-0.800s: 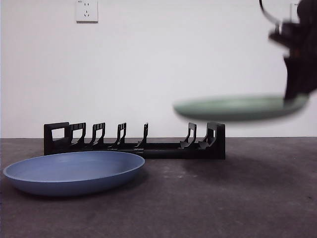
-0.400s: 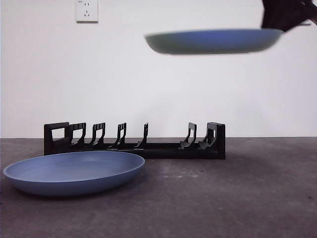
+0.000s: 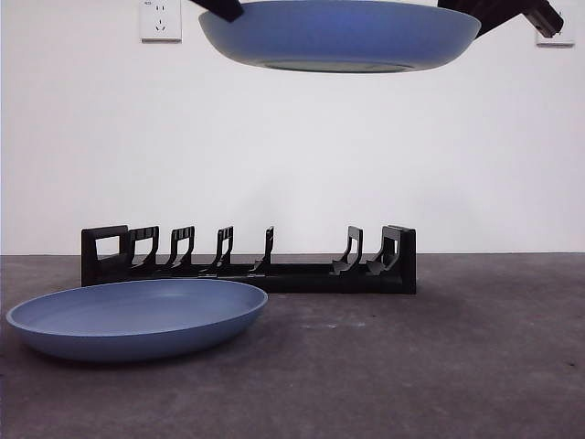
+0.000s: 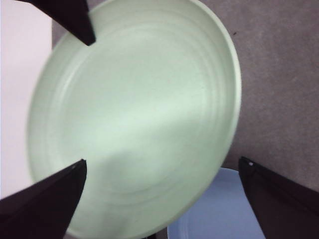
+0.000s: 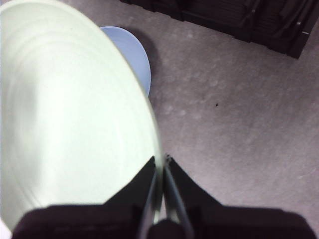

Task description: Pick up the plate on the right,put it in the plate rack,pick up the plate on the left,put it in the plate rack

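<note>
My right gripper [image 5: 162, 165] is shut on the rim of a pale green plate [image 5: 70, 114]. It holds the plate roughly level, high above the plate rack [image 3: 247, 262]. In the front view this plate [image 3: 338, 35] hangs at the top, underside looking bluish, with the right gripper [image 3: 501, 13] at its right rim. My left gripper [image 4: 162, 160] is open at the plate's other side, over the green plate [image 4: 134, 114], and shows as a black tip [image 3: 219, 7]. A blue plate [image 3: 137, 317] lies flat on the table at the front left of the rack.
The dark grey table [image 3: 439, 366] runs to a white wall with a socket [image 3: 160, 20]. The rack [image 5: 234, 17] has several upright dividers and a taller block at each end. The blue plate [image 5: 132, 55] lies below the held one.
The green plate has risen to the top of the front view and moved left. A second black gripper tip now shows at its left rim. The blue plate and the rack have not moved.
</note>
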